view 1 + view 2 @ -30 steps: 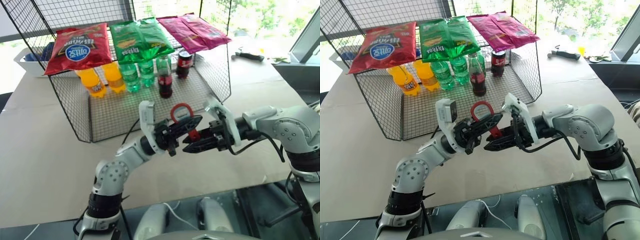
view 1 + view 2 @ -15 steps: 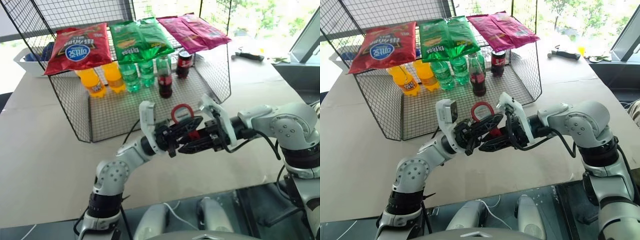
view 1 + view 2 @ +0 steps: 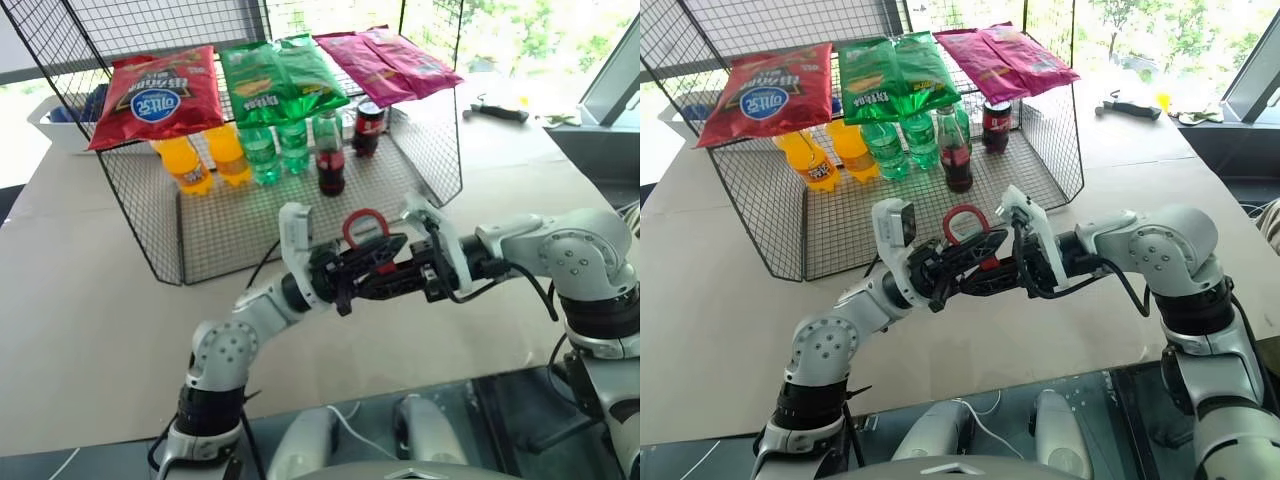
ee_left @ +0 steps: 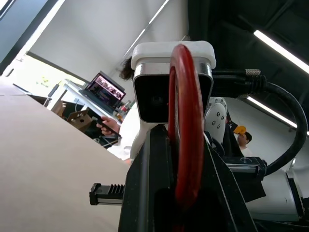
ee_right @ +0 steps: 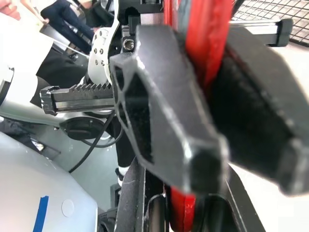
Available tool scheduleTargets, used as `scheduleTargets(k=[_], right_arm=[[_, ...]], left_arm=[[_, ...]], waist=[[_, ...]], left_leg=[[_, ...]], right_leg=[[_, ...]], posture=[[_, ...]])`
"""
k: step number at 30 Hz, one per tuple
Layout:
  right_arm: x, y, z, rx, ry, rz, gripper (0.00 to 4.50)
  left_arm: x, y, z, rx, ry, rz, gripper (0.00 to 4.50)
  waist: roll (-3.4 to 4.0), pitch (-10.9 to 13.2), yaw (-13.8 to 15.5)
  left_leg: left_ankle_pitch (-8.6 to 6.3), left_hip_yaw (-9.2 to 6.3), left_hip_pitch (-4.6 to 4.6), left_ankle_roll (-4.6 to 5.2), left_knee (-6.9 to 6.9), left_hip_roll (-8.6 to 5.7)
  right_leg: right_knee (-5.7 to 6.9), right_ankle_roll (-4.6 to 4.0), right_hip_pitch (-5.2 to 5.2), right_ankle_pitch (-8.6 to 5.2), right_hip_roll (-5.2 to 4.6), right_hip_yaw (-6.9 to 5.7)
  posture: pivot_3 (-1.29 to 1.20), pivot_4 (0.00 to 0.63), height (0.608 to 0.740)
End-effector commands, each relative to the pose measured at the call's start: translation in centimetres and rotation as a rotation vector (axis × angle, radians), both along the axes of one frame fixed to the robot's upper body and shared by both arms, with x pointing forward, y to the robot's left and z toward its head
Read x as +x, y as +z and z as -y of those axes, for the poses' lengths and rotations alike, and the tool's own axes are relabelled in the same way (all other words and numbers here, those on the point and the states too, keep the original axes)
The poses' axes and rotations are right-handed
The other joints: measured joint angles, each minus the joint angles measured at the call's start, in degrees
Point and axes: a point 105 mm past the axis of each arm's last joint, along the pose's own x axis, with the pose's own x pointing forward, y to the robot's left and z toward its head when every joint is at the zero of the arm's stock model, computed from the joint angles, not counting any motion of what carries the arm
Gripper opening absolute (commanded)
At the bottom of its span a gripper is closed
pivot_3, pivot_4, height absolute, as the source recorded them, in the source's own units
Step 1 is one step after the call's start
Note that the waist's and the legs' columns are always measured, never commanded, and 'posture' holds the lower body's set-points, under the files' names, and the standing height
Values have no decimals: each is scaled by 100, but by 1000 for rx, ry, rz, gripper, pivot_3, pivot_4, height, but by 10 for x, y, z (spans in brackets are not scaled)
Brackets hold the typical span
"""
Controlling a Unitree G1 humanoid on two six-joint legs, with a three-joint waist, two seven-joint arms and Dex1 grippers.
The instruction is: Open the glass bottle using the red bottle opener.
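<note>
Moved: right gripper [image 3: 395, 277] has slid in against the left gripper [image 3: 372, 262], fingers pressed onto the red bottle opener [image 3: 364, 228].
Left gripper: closed on the opener; grip steady.
Glass bottle [image 3: 330, 155]: upright inside the wire rack [image 3: 200, 235], beyond the grippers.
Room: bare table [image 3: 80, 300] on either side.

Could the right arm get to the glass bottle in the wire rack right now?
Probably not yet. The right pincer is closed on the red bottle opener alongside the left pincer, while the glass bottle stands apart inside the wire rack, its front open.
</note>
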Motion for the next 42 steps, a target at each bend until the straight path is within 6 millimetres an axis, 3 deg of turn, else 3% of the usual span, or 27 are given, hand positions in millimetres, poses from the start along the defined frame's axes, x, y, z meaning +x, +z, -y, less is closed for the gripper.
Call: scheduleTargets(k=[1,2,4,6,8,10,13,17,20,26,34,42], right_arm=[[9,6,14,31,-116,84,0],[12,4,20,27,-159,100,0],[18,0,29,25,-245,133,0],[35,-6,48,-5,-428,260,0],[47,-16,62,-88,-538,389,0],[61,-24,71,-187,-632,552,0],[74,-19,74,-211,-740,734,0],[79,-9,82,-205,-858,888,0],[82,-5,91,-229,-926,987,0],[80,28,87,-147,-1007,1222,0],[58,32,74,-107,-1037,1370,0],[48,35,69,-79,-1065,1407,0]], left_arm=[[3,8,-12,-17,63,26,1980],[5,9,-16,-16,93,22,2625],[8,9,-24,-15,141,17,2963],[18,6,-42,20,265,19,3871],[36,-2,-53,104,421,42,4420],[58,-9,-58,219,577,83,4420],[83,-9,-68,294,758,138,4420],[101,2,-80,329,949,252,4420],[119,-7,-84,433,1054,283,4420],[148,-16,-75,506,1096,336,4420],[181,-16,-53,557,1115,373,4420],[199,-15,-43,604,1129,352,4420]], waist=[[0,0,-3],[0,0,2],[0,0,2],[0,0,1],[0,0,30],[0,0,51],[-1,0,65],[-2,-1,100],[-2,-1,127],[-2,0,128],[-3,-1,100],[-5,-1,85]], left_leg=[[0,1,1,0,0,0],[0,1,1,0,-1,0],[0,5,1,0,-1,1],[-1,8,0,1,-2,0],[-1,8,0,1,-4,1],[0,16,2,1,-4,-6],[1,49,5,-1,-1,-10],[1,46,6,-3,-1,-8],[1,40,3,-2,-4,-11],[1,43,-1,-2,-4,-16],[1,46,-3,-1,-4,-21],[1,44,-3,-1,0,-22]], right_leg=[[1,0,0,0,0,1],[1,0,-1,0,1,1],[1,0,-3,0,1,4],[0,0,-4,0,1,7],[0,0,-5,0,1,7],[1,2,-6,0,1,12],[0,12,-5,8,5,21],[0,12,-6,8,4,23],[-6,11,-9,8,3,24],[-7,12,-10,8,3,20],[-6,13,-10,8,1,16],[-1,14,-9,8,3,10]], posture=[[0,150,740],[0,150,740],[0,150,740],[0,150,740],[0,150,740],[0,150,740],[0,150,740],[0,150,740],[0,150,740],[0,150,740],[0,150,740],[0,150,740]])
